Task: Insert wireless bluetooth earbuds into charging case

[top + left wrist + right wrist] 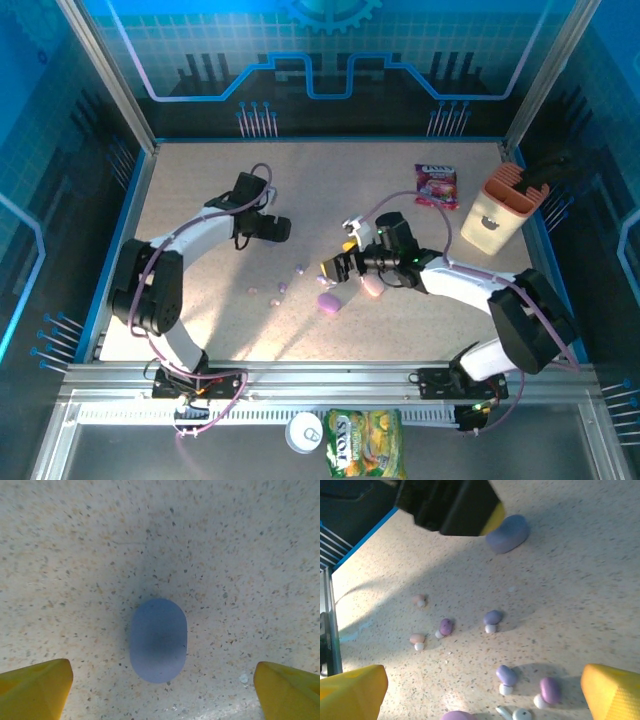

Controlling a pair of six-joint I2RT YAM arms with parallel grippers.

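A closed blue-lilac charging case (pixel 158 640) lies flat on the speckled table. My left gripper (pixel 162 686) hangs open over it, one yellow fingertip (pixel 35 687) on each side and neither touching it. In the right wrist view the same case (pixel 507 533) lies beside the left gripper (pixel 450 505). My right gripper (pixel 482 700) is open above several scattered earbuds: a lilac one (pixel 492 618), a purple one (pixel 445 627) and a pink one (pixel 417 639). From above, the left gripper (pixel 276 229) and right gripper (pixel 337 267) flank these earbuds (pixel 281 288).
A purple case (pixel 329 303) and a pink case (pixel 372 285) lie by the right gripper. A snack packet (pixel 436 185) and a beige holder (pixel 495 212) stand at the back right. A can (pixel 303 432) and a yellow bag (pixel 363 442) sit beyond the near rail.
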